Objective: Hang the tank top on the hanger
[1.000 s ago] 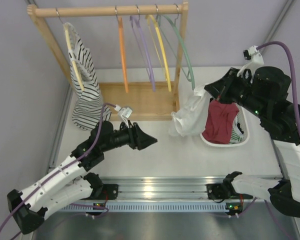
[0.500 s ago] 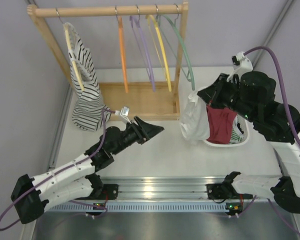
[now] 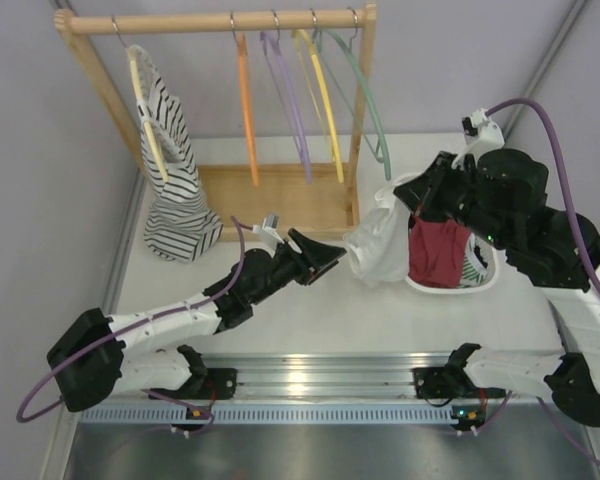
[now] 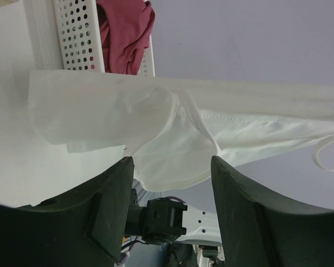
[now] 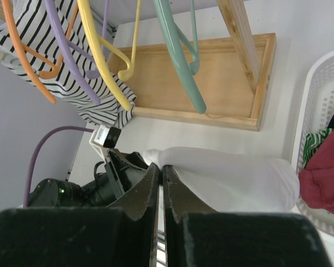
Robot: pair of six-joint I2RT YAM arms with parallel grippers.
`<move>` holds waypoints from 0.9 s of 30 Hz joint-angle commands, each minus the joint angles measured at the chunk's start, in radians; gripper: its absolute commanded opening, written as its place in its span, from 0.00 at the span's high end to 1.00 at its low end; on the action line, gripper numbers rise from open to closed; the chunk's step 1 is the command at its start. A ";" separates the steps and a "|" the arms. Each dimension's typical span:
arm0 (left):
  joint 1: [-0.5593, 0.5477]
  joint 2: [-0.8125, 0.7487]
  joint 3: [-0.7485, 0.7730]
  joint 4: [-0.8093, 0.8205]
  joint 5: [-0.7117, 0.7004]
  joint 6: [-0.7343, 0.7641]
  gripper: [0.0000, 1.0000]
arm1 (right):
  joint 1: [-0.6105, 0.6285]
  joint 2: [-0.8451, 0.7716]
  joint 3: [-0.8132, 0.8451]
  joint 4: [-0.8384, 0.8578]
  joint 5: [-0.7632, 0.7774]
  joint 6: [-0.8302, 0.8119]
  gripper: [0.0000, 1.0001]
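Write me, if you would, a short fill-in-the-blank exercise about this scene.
1. The right gripper is shut on the white ____.
2. The left gripper, close to the hanging fabric, has its fingers ____.
3. The bare hanger nearest the striped top is ____ in colour.
4. The dark red garment lies in the white ____.

Missing words: tank top; open; orange; basket.
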 commanded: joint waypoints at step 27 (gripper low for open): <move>-0.013 0.122 0.126 0.203 0.003 -0.004 0.50 | 0.042 -0.025 -0.012 0.000 0.039 0.004 1.00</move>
